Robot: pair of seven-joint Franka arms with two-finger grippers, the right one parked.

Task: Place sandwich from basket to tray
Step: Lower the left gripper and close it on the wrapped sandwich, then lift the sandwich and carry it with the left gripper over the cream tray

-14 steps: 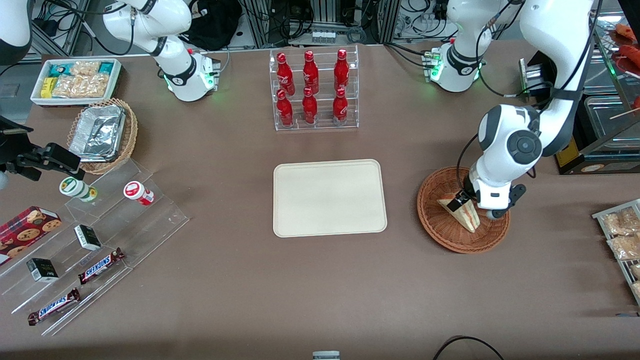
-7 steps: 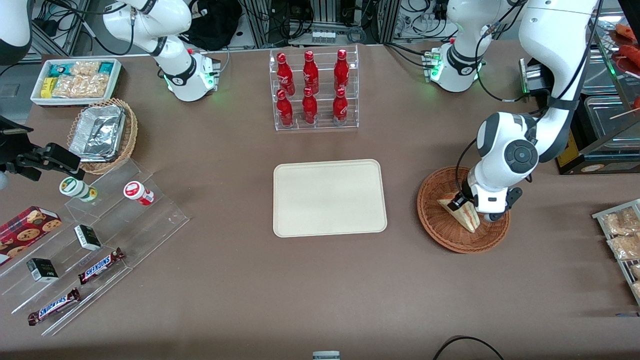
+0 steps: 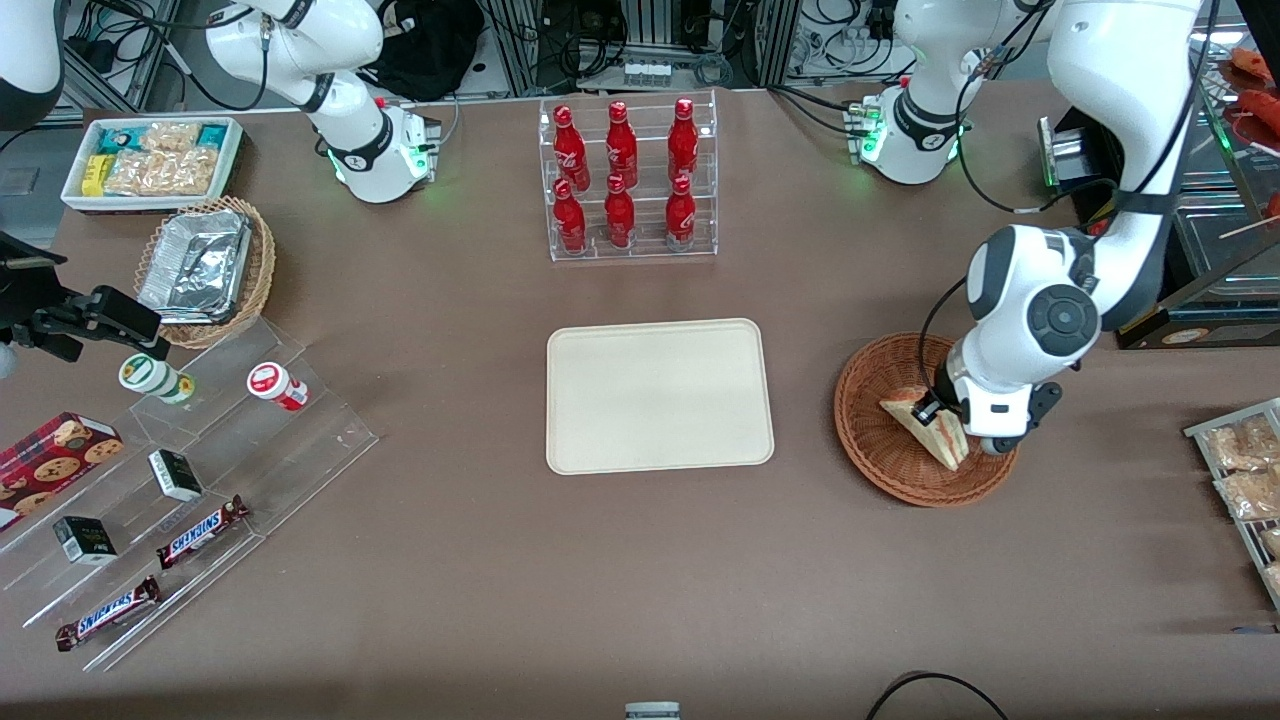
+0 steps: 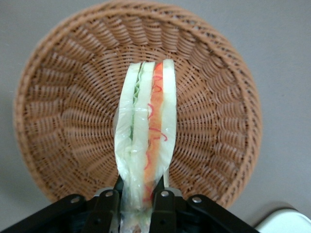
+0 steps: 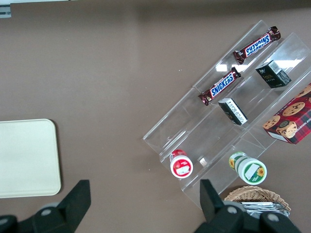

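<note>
My left gripper [image 3: 940, 420] is over the reddish-brown wicker basket [image 3: 868, 432], toward the working arm's end of the table. It is shut on the sandwich [image 3: 922, 427], a wrapped white-bread wedge with red-orange and green filling. In the left wrist view the two black fingers [image 4: 108, 204] pinch one end of the sandwich [image 4: 146, 131], which sticks out over the basket's woven floor [image 4: 63, 121]. Whether it is lifted off the floor I cannot tell. The cream-beige tray [image 3: 658, 395] lies bare at the table's middle, beside the basket.
A clear rack of red bottles [image 3: 626, 180] stands farther from the front camera than the tray. Tiered acrylic shelves with candy bars and boxes [image 3: 170, 490], a tan basket of foil trays [image 3: 205, 268] and a white snack bin [image 3: 152, 160] lie toward the parked arm's end. Snack packets [image 3: 1245, 470] lie beside the basket.
The gripper with the sandwich has shifted a little nearer the front camera, still over the basket. The sandwich has moved with it.
</note>
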